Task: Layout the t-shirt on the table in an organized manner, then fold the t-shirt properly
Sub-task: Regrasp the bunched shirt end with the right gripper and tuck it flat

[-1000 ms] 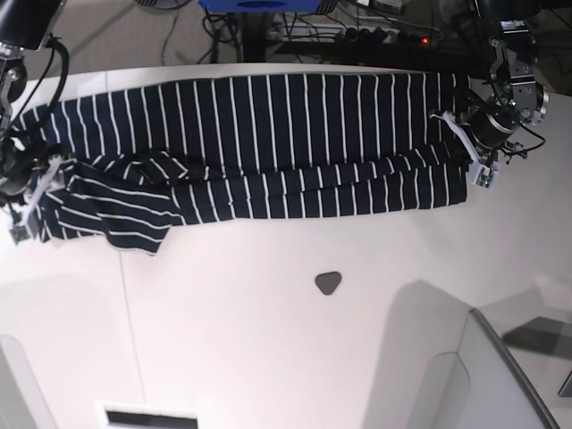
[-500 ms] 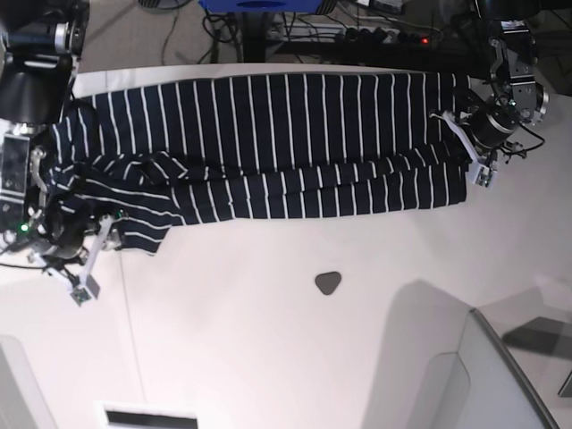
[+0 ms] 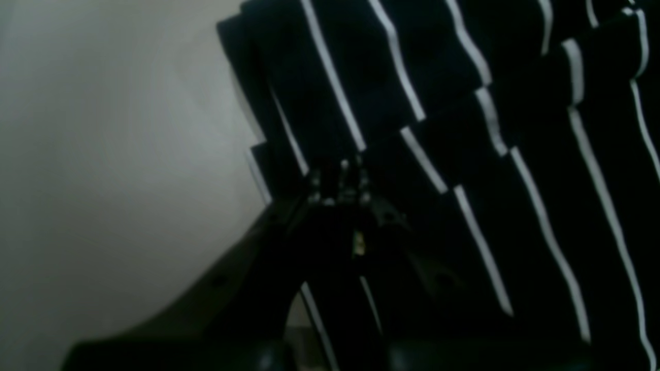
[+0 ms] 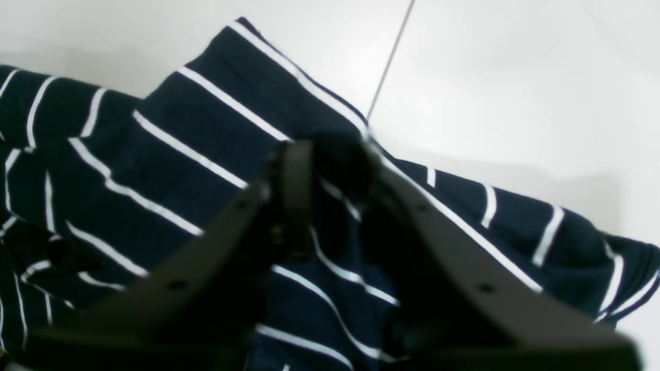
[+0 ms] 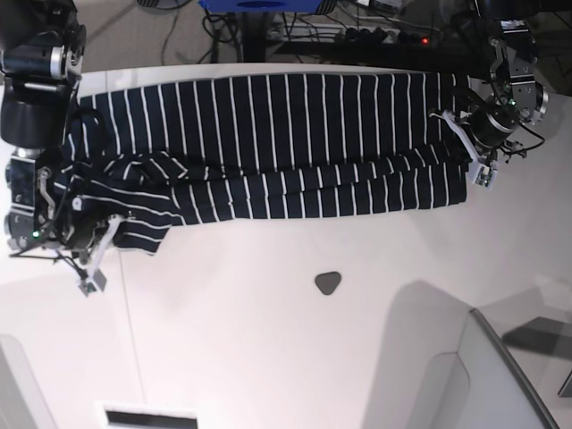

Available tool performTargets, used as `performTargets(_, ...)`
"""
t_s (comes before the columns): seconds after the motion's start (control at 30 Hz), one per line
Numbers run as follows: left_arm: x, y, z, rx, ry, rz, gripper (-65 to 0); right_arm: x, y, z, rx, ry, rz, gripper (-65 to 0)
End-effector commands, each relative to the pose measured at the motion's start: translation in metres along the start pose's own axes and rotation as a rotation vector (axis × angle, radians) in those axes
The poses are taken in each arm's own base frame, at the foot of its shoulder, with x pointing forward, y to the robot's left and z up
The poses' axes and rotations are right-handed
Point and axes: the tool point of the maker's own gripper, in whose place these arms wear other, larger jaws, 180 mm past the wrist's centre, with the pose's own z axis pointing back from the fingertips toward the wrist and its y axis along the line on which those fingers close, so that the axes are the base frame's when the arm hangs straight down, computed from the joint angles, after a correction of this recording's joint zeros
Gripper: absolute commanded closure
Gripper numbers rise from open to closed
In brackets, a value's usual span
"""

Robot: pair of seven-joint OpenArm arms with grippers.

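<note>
The t-shirt (image 5: 268,134), dark navy with thin white stripes, lies stretched along the far side of the table (image 5: 268,349), its near half folded lengthwise and bunched at the left. My left gripper (image 5: 464,150) sits at the shirt's right edge. In the left wrist view it (image 3: 340,178) is shut on the striped cloth (image 3: 464,129) near its edge. My right gripper (image 5: 116,239) is at the shirt's lower left. In the right wrist view its jaws (image 4: 334,154) pinch a fold of the shirt (image 4: 206,134), beside the table's dark seam line (image 4: 392,56).
A small dark grey rounded-triangle piece (image 5: 329,282) lies on the table near the middle. A pale box-like structure (image 5: 500,375) stands at the front right. Cables and a power strip (image 5: 375,34) lie beyond the far edge. A dark slot (image 5: 147,417) shows at the front left.
My right gripper has moved from the shirt's far left end down and right to its lower left edge, and the shirt's left end has drawn inward. The left gripper has not moved.
</note>
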Motion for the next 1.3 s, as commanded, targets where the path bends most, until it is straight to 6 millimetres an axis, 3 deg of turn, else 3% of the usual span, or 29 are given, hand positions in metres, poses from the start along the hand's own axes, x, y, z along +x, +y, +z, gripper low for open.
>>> performTargets(0.0,0.01,0.01,0.003,0.019,-0.031,-0.012,0.0,0.023,-0.011,0.009,-0.021,-0.058,0.007,-5.4)
performTargets(0.17,0.012,0.011,0.003,0.021,-0.035,-0.013,0.0,0.026,-0.012,0.012,-0.021,-0.071,0.008,0.0)
performTargets(0.4,0.013,0.011,0.004,0.021,-0.036,-0.014,0.0,0.022,-0.003,0.05,-0.104,-0.1,0.121,0.0)
performTargets(0.73,0.013,0.011,0.004,0.021,-0.037,-0.015,0.0,-0.044,0.003,0.09,-0.186,-0.003,0.113,0.0)
performTargets(0.97,0.013,0.011,0.004,0.023,-0.036,-0.017,0.0,-0.089,0.029,0.099,-0.146,0.103,0.142,0.0)
performTargets(1.13,0.014,0.012,0.004,0.024,-0.037,-0.019,0.0,-0.096,0.045,0.093,-0.112,0.101,0.102,0.0)
performTargets(1.27,0.014,0.012,0.004,0.024,-0.038,-0.019,0.0,-0.094,0.045,0.092,-0.111,0.1,0.1,-0.2)
